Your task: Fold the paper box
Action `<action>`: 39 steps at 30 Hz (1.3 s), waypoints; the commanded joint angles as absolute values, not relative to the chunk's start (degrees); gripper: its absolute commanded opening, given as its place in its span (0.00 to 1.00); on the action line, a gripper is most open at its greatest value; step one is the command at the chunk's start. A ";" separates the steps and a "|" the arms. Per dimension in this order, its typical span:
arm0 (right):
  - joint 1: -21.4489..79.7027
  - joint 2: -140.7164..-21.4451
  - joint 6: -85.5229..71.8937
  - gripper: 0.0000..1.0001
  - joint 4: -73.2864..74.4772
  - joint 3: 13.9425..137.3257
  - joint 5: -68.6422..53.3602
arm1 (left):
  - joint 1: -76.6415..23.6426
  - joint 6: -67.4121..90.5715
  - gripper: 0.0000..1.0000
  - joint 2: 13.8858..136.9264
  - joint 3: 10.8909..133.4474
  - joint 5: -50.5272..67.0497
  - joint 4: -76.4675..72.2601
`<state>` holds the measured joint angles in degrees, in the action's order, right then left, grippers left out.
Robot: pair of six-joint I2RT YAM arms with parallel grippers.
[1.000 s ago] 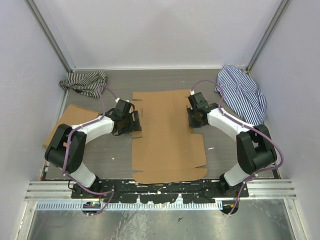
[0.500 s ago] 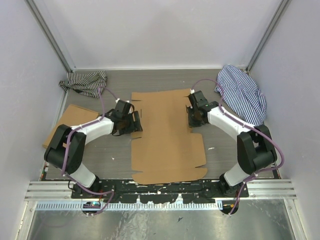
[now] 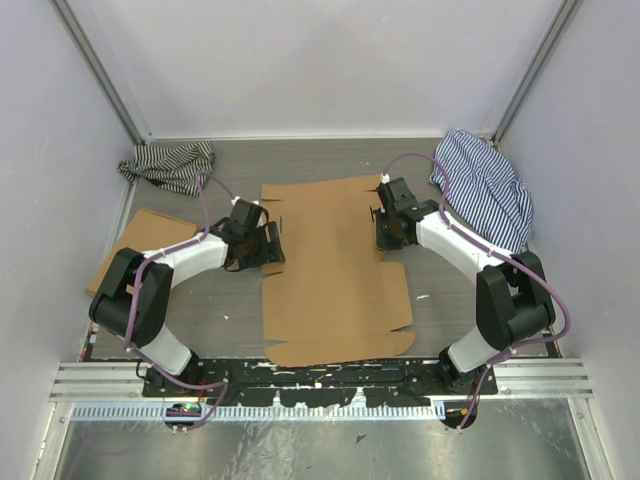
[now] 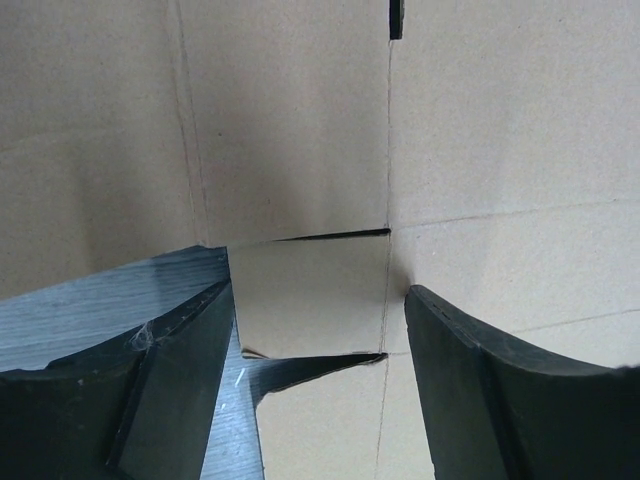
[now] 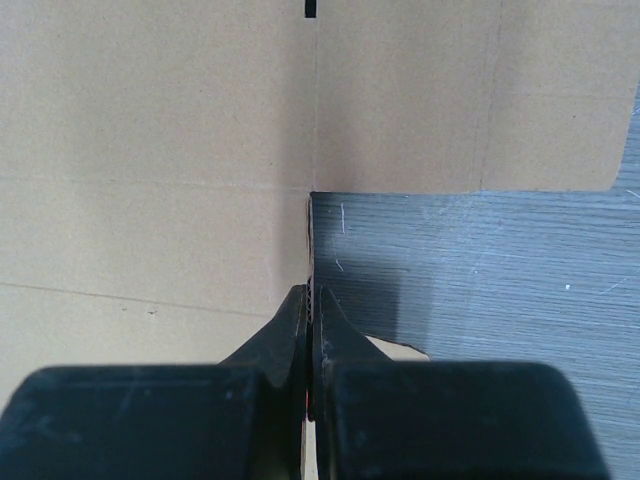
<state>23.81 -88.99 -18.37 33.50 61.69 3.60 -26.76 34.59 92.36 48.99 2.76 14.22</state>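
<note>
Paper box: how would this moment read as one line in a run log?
paper box: flat on table | left jaws: open astride side tab | right jaws: shut on its right edge

The left arm [image 3: 185,255] and right arm [image 3: 455,240] are showing white shells between black joints. Purple cables [image 3: 206,205] are trailing along both toward matte black fingers [image 4: 130,400].

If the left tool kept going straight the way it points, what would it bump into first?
Probably the box: its small side tab lies right between the left tool's open fingers, though depth is unclear.
</note>
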 commanded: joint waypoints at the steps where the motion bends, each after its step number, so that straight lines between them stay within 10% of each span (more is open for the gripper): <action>1: 23.75 -88.33 -19.24 0.01 31.82 61.91 4.37 | -26.83 34.40 0.77 97.29 46.47 3.29 15.16; 39: 23.05 -87.12 -21.18 0.01 33.15 65.23 1.70 | -26.90 36.09 0.73 82.25 46.17 3.22 21.47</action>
